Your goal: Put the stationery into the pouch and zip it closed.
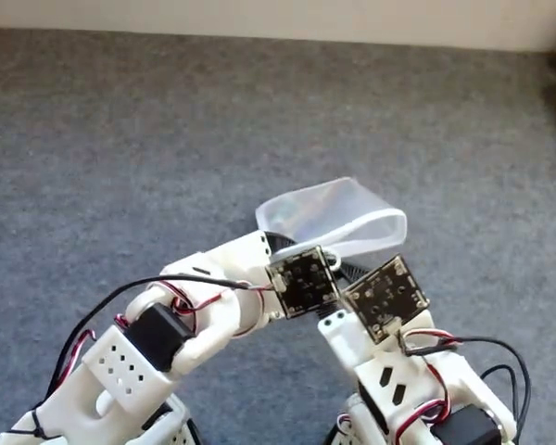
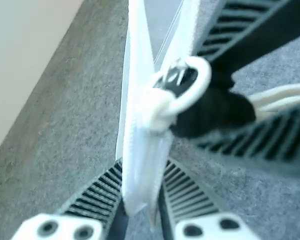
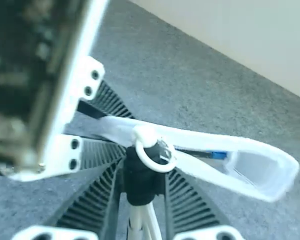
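The translucent white mesh pouch sits just right of the high view's centre, over the grey carpet-like bench; I cannot tell whether its underside touches the surface. Its zip edge faces 6 o'clock, towards both arms, and the body bulges away towards 12 o'clock. A small blue item shows through the pouch wall, partway along the zip line. The black zip pull with a white ring stands on the zip close to the held end. The right hand is clenched on that pull. The left hand is clamped on the pouch's zip edge just beside it. The left arm enters from 8 o'clock, the right from 5 o'clock. A pale wall strip borders the bench at 12 o'clock.
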